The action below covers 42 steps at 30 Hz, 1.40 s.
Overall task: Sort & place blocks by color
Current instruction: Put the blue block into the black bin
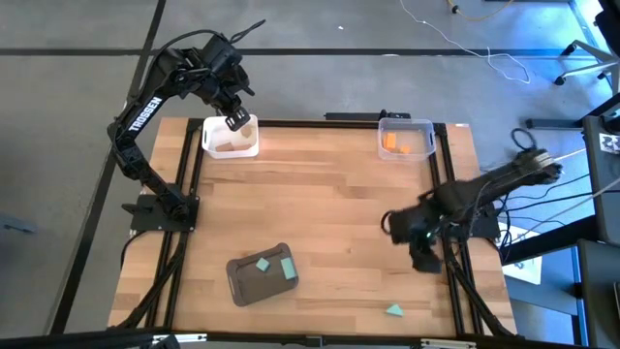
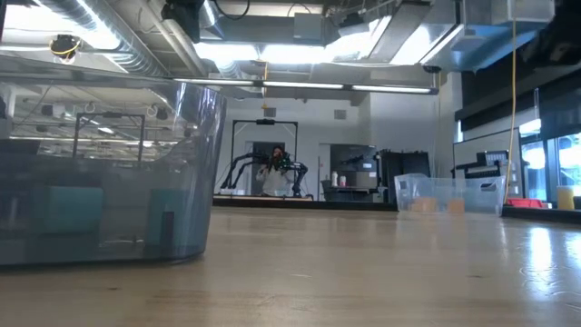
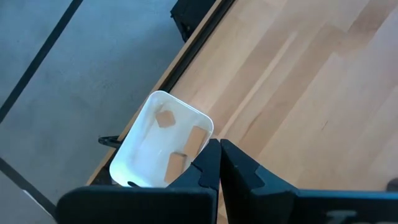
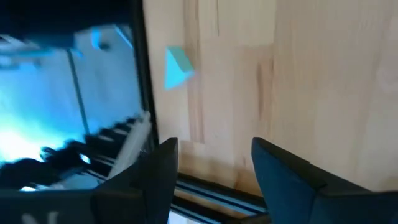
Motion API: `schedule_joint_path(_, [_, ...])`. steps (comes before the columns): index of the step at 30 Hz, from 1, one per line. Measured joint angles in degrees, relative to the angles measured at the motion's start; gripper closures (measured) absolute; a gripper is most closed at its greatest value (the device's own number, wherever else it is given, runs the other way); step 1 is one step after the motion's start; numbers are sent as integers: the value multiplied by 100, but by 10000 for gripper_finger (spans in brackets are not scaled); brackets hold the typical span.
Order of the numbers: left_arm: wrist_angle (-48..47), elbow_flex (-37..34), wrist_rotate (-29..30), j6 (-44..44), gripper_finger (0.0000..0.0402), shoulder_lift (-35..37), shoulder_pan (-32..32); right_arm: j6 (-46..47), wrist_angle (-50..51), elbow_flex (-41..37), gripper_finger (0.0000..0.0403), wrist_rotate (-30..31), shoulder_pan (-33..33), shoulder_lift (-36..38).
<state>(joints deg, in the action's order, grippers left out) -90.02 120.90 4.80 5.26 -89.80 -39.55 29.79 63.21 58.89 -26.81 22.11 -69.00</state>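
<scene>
Left gripper [image 1: 236,120] closed — right gripper [image 1: 423,258] agape

**Readable markings: one item**

1. "TROSSEN", white capital letters running lengthwise along the dark upper link of the left arm [image 1: 143,109], seen in the high view. Only the opening letters are crisp; the rest is small but legible as the brand name.

No other lettering, numbers, labels or signs can be read in the low view or in either wrist view; what shows on equipment in the room beyond the table is too small to make out.
</scene>
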Motion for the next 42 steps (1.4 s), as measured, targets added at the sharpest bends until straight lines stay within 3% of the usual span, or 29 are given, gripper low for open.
schedule_joint_path(5, [0, 0, 0, 2, 401, 0, 0, -8, -475, -46, 198, 22, 599, -830])
schedule_joint_path(17, [1, 0, -1, 138, 401, 0, 0, 311, -2989, -45, 199, 109, 1564, -2368])
schedule_joint_path(29, [0, 0, -4, 142, 401, 0, 0, 607, -3373, -43, 199, 758, 1997, -3085])
schedule_joint_path(37, [0, 0, -715, 434, 401, 0, 11, 606, -3349, -42, 199, 772, 2015, -3184])
schedule_joint_path(42, [0, 0, -710, 442, 401, 0, 74, 783, -3334, -38, 199, 1003, 2078, -3231])
